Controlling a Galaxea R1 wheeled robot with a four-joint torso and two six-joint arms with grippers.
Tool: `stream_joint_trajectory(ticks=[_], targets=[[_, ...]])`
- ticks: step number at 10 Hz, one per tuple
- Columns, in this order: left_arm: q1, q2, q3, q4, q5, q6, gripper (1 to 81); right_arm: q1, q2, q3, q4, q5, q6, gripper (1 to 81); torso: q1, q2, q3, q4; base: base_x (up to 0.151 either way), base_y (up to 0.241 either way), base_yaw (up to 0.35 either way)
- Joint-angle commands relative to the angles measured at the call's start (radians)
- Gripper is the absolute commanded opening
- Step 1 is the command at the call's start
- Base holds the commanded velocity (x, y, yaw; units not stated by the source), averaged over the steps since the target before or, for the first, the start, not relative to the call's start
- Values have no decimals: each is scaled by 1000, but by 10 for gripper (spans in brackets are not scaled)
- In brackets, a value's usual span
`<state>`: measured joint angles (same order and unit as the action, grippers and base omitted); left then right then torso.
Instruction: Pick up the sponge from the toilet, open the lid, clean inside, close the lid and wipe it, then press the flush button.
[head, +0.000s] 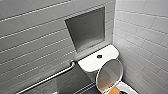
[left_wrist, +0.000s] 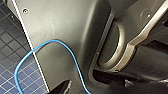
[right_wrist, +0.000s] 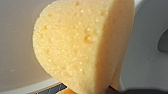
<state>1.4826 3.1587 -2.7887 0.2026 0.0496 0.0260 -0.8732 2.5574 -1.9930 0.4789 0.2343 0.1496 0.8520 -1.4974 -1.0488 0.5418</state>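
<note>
Pinching the sponge (right_wrist: 80, 45), the right jaws hover by the raised lid (head: 109, 75) amid grey tiles (head: 37, 37).

Soft, even light brightens the sponge (right_wrist: 82, 45); glare streaks the grab rail (head: 53, 74).

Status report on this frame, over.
Grippers: open or shut, cannot tell. The sponge sits close before the right wrist camera, beside the lid. Lid raised on the toilet; flush button uncovered.

Grey tile wall (head: 32, 37) with a square niche (head: 86, 28). Steel grab bar (head: 50, 77) slants below it. Side wall (head: 142, 32) paler; floor (left_wrist: 10, 50) dark small tiles.
</note>
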Motion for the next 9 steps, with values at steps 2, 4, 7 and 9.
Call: stream_joint_trajectory(ticks=[2,4,7,9], targets=[[3,-8,-5,6,78,3,811,-39,-115,183,6,-70,-10,10,0,0,0,0,0,0,0],[3,-8,-5,6,78,3,811,-82,-112,175,-2,-67,-10,10,0,0,0,0,0,0,0],[3,-8,-5,6,78,5,811,-128,-124,201,-14,-66,-12,10,0,0,0,0,0,0,0],[3,-5,-3,6,76,5,811,-143,-168,250,-23,-47,-12,10,0,0,0,0,0,0,0]])
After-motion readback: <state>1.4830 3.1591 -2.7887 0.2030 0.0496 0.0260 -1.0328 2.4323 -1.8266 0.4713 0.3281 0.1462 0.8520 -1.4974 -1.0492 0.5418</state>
